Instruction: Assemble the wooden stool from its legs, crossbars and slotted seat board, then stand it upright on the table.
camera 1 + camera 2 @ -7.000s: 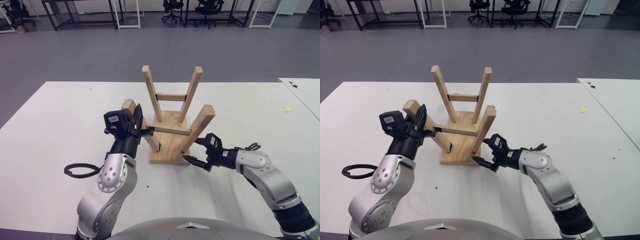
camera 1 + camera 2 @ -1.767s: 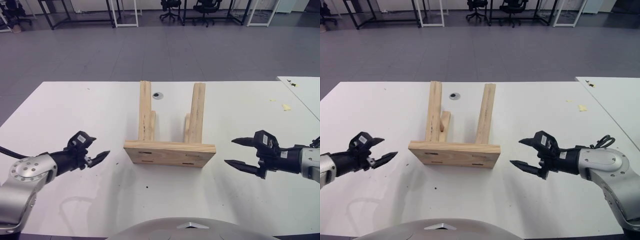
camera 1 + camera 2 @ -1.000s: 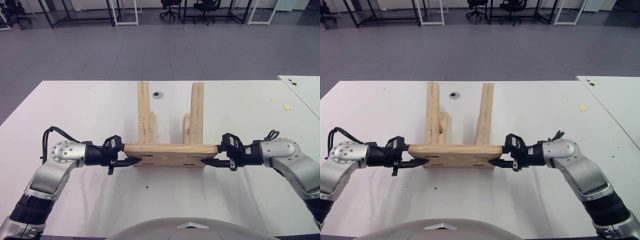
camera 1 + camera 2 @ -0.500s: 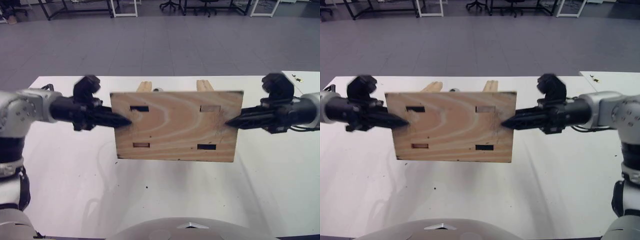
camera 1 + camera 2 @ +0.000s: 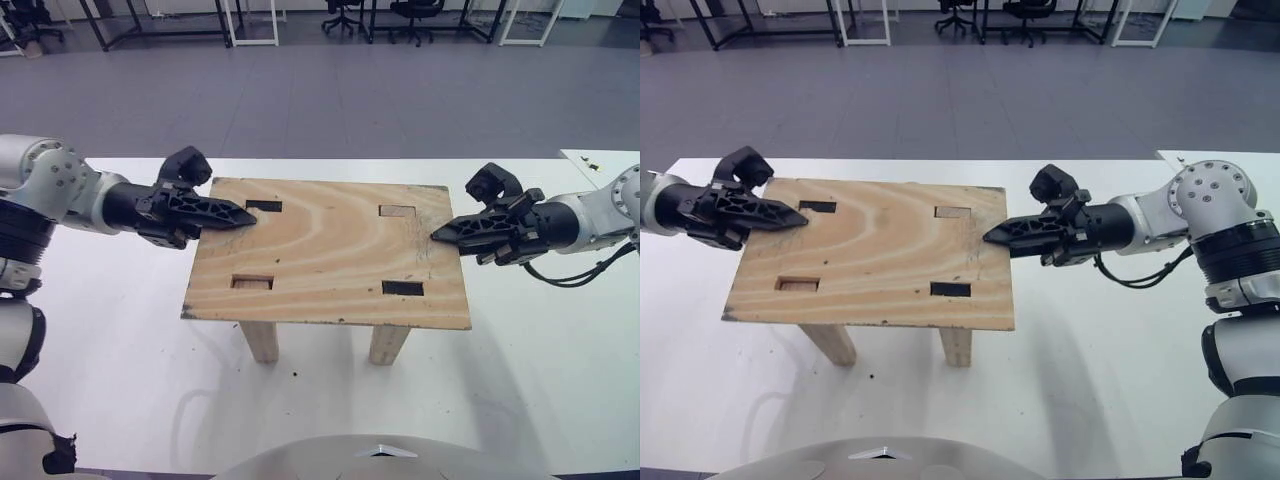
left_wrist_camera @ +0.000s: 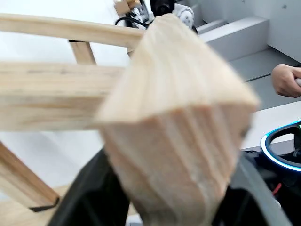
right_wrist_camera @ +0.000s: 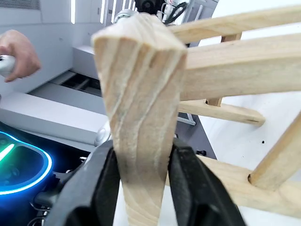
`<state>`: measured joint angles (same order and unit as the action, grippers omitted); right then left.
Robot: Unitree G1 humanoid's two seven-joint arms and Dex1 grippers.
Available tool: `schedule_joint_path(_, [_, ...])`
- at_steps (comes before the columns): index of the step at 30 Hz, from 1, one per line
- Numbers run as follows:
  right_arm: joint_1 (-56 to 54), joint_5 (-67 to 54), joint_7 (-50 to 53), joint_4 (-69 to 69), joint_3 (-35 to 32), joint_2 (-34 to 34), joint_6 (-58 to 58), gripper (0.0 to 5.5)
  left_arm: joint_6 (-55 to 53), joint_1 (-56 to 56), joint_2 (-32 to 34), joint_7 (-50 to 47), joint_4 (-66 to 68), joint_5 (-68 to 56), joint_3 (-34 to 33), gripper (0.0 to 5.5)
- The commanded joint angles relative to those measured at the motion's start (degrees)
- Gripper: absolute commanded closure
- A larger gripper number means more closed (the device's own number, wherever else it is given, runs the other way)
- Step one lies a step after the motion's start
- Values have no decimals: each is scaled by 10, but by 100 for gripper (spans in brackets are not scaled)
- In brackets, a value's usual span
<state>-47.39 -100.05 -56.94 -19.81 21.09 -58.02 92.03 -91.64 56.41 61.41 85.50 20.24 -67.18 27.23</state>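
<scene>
**On the table, the stool is upright and gripped at both ends of its seat board**

At the middle of the white table (image 5: 560, 380) stands the stool (image 5: 330, 300), right way up, with its seat board (image 5: 330, 250) on top and roughly level. Four rectangular slots are cut in the seat board: a far-left slot (image 5: 262, 206), a far-right slot (image 5: 397, 211), a near-left slot (image 5: 251, 282) and a near-right slot (image 5: 402, 288). Beneath the seat board's near edge two legs show, a left leg (image 5: 262, 340) and a right leg (image 5: 388, 342). Their lower ends reach down to the table, though it cannot be told whether they rest on it or hang just above it.

At the seat board's left edge, just beside the far-left slot, the left gripper (image 5: 245, 216) is clamped on the wood, with its upper finger lying over the top face. In the left wrist view the seat board's edge (image 6: 178, 117) sits wedged between the black fingers (image 6: 89, 188).

At the seat board's right edge, between the levels of the far-right and near-right slots, the right gripper (image 5: 438, 236) is likewise closed on the wood. In the right wrist view the seat board (image 7: 141, 94) is pinched between the two black pads (image 7: 101, 179). Beyond them, under the seat board, a crossbar (image 7: 221, 113) runs between legs.
</scene>
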Motion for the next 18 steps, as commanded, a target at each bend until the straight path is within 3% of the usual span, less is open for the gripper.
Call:
schedule_joint_path(1, [32,-11,40,-10,-38,3,3,313,38,-27,-12,-19,39,80,-11,286])
schedule_joint_path(6, [73,76,90,-27,-107,-5,-8,213,88,-14,-1,5,108,151,-43,194])
schedule_joint_path(10, [166,181,56,-26,-225,-74,-92,125,163,32,36,-9,220,191,-164,116])
schedule_joint_path(12, [270,256,147,45,-361,-6,-272,117,337,-133,15,-144,135,225,-305,96])
schedule_joint_path(13, [312,299,189,89,-395,40,-354,117,429,-217,-18,-218,82,258,-346,96])
schedule_joint_path(15, [358,461,279,139,-347,154,-567,117,628,-372,-146,-403,-3,341,-393,96])
schedule_joint_path(18, [318,639,378,39,-272,268,-776,117,796,-488,-293,-607,-60,438,-390,96])
